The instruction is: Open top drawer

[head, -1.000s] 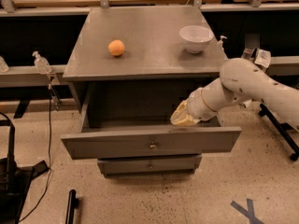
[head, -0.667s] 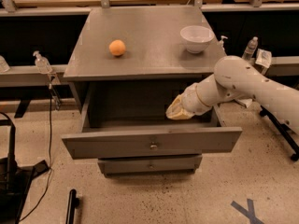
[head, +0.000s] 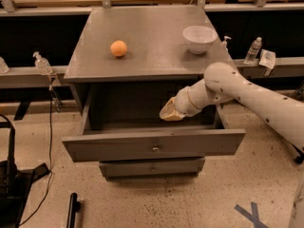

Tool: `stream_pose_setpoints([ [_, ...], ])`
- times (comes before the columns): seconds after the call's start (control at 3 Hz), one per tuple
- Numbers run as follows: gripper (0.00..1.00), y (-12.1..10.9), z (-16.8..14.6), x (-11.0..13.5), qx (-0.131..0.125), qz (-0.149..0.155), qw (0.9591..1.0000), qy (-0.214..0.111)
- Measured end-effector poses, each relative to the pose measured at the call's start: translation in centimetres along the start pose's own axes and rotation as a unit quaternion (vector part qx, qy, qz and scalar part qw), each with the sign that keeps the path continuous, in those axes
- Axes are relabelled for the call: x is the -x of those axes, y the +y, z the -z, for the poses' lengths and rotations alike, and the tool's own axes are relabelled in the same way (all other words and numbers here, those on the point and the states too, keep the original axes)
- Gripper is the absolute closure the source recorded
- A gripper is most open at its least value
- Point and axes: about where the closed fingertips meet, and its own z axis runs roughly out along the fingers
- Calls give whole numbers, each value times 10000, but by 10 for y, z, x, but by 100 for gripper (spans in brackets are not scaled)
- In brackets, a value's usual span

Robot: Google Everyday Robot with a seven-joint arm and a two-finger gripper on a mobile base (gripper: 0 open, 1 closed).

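Camera view looks down on the grey counter [head: 156, 56], with the top drawer [head: 114, 147] drawn well out past the front edge. Its front panel and brass knob [head: 155, 148] hang clear of the lower drawer [head: 152, 166], which sits flush beneath. The task looks essentially done, as the cavity under the counter is exposed.

The arm [head: 251, 99] reaches in from beyond the right edge and bends down under the front edge. That puts the gripper [head: 171, 112] inside the drawer's opening, above its floor and behind the front panel, right of centre. It is not touching the knob. My guess is that it sits there because pulling from behind the panel, or letting go after the pull, leaves it there. Whether it is spread or closed I cannot tell, and it seems to hold nothing.

An orange [head: 118, 48] rests toward the left edge and a white bowl [head: 199, 38] near the right edge. Both are clear of the drawer's travel.
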Motion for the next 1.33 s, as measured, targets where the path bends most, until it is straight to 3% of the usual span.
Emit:
stream_pose_setpoints([
  [0.33,100,15,-16,2,184,-71,9998,-27],
  [1.33,100,76,29,-3,499,-17,9983,293],
])
